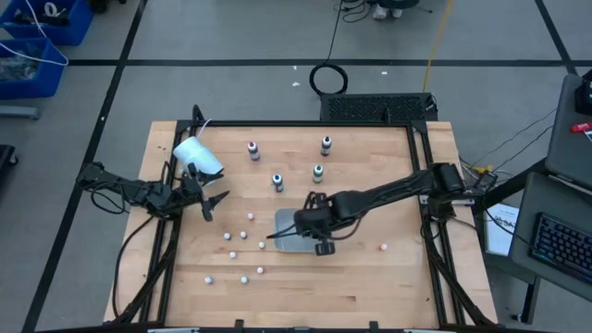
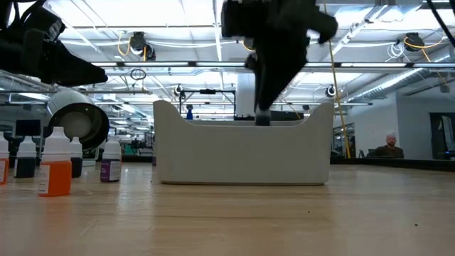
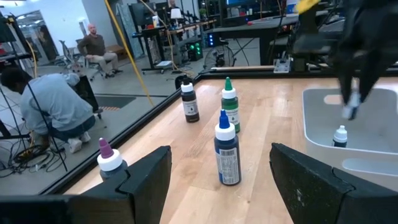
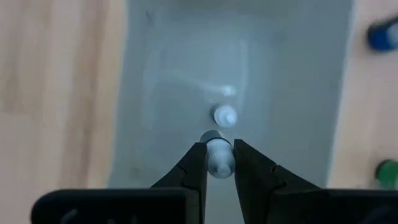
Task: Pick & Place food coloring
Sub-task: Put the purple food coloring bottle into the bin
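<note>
Wooden bench (image 1: pixel 370 277), seen from above, with a pale grey tray (image 1: pixel 289 242) near its middle. The right gripper (image 4: pixel 219 163) hangs directly over the tray, jaws closed on a small white-capped bottle (image 4: pixel 219 155) held upright, its long axis vertical and pointing down at the tray floor; a second small bottle (image 4: pixel 225 116) already stands in the tray just beyond the held one, so the coming release depends on the clearance between the two. The left gripper (image 3: pixel 217 180) waits at the bench's left edge with jaws spread and empty, beside a tipped white cup (image 1: pixel 197 155). Four food-coloring bottles remain upright on the far half of the bench: blue (image 3: pixel 227 151), green (image 3: pixel 230 106), dark (image 3: pixel 189 101) and pink (image 3: pixel 110 160). These lie between the two arms. Small white-capped bottles (image 1: pixel 230 236) scatter across the near left.
</note>
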You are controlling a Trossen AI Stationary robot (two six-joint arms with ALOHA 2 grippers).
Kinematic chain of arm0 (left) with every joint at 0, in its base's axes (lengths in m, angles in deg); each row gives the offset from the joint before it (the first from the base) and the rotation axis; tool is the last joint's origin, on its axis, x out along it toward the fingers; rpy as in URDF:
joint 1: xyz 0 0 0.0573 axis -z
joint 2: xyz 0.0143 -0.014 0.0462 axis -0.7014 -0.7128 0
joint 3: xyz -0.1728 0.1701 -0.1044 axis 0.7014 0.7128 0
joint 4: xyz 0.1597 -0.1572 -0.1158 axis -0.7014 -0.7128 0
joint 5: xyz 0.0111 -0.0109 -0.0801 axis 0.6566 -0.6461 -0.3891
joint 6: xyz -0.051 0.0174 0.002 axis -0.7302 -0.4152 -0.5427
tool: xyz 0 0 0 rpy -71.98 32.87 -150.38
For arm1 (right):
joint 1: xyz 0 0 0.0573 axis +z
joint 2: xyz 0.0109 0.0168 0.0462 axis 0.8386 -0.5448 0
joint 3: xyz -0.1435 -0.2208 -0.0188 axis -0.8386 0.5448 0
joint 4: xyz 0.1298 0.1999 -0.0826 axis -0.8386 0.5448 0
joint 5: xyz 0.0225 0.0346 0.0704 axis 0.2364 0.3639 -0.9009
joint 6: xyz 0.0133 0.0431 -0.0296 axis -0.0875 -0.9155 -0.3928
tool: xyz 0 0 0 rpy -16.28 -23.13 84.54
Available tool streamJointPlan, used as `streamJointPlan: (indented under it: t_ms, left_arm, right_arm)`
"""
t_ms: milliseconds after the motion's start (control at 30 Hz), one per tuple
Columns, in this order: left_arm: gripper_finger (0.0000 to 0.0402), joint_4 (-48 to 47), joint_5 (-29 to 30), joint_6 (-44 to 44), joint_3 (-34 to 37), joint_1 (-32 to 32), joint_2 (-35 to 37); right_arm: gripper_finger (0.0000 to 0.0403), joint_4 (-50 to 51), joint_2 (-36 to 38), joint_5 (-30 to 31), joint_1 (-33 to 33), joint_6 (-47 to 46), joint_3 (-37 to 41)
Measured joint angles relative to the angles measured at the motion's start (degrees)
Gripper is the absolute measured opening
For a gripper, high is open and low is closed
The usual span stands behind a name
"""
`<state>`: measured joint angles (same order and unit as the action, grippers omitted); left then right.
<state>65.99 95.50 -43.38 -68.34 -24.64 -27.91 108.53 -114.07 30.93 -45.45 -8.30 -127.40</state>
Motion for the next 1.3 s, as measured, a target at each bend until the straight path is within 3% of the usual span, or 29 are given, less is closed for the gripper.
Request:
streamJointPlan:
  t_ms: [267, 1133, 1300]
  left_arm:
    - [0.0273, -0.09, -0.11, -0.13, 0.0, 0.01, 0.0]
    - [0.0274, -0.15, -0.11, 0.04, 0.0, 0.01, 0.0]
    - [0.0274, -0.15, -0.13, 0.04, 0.0, 0.01, 0.0]
  right_arm:
    - [0.0047, 0.4, -3.71, -1.01, -1.41, 0.39, 0.11]
    - [0.0048, -12.66, -3.39, -5.84, -3.34, 1.57, 7.89]
    - [0.0081, -12.92, -3.15, -5.88, -3.34, 1.29, 8.0]
